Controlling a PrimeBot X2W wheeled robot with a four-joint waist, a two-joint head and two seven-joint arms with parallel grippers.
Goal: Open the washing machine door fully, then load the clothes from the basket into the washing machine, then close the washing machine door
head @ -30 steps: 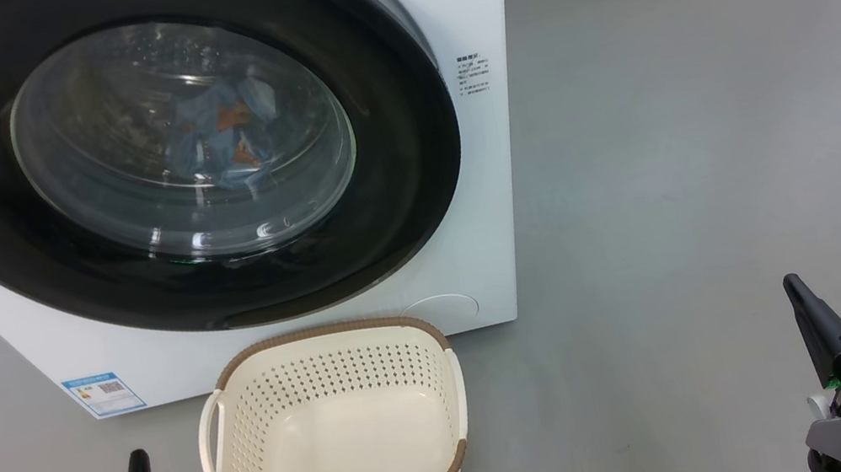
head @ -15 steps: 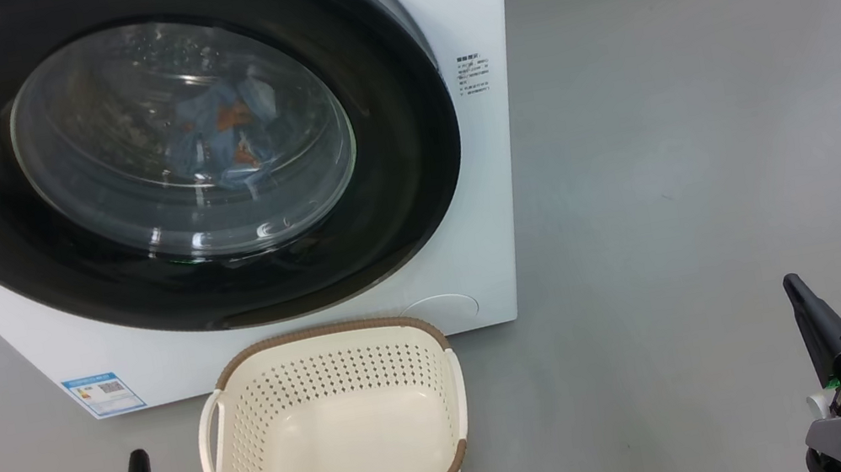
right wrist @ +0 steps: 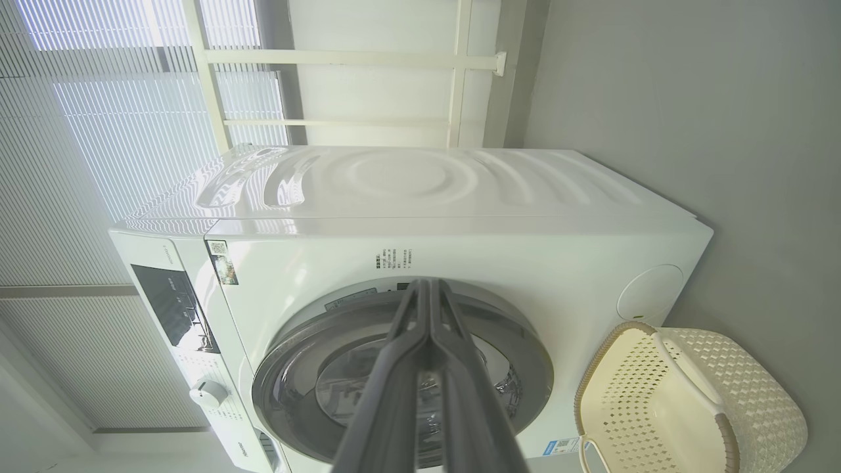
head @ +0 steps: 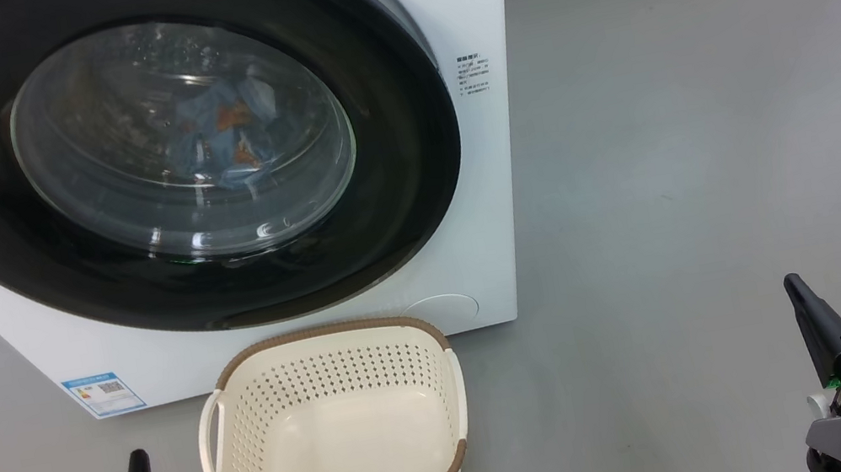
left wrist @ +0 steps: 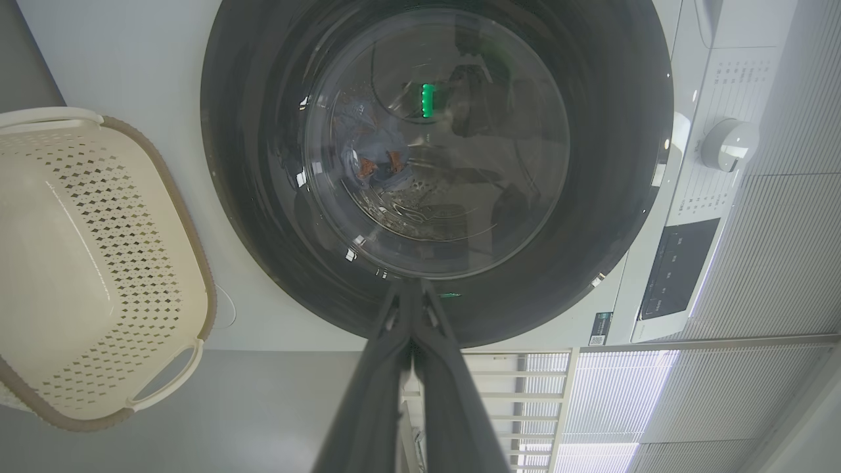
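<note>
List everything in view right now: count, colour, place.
washing machine: one, white, floor, left.
washing machine door: one, black ring, clear glass, closed on machine front.
clothes: count unclear, light blue and orange, inside machine behind glass.
basket: one, cream, brown rim, empty, floor before machine.
label: one, blue, machine's lower left corner.
dial: one, white, control panel.
left gripper: one, dark fingers, shut, lower left.
right gripper: one, dark fingers, shut, lower right.

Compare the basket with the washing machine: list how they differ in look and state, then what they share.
The basket is empty; the washing machine holds the clothes behind the closed washing machine door. The basket is cream, low, with a brown rim; the washing machine is white, boxy and far bigger. Both stand on the grey floor.
</note>
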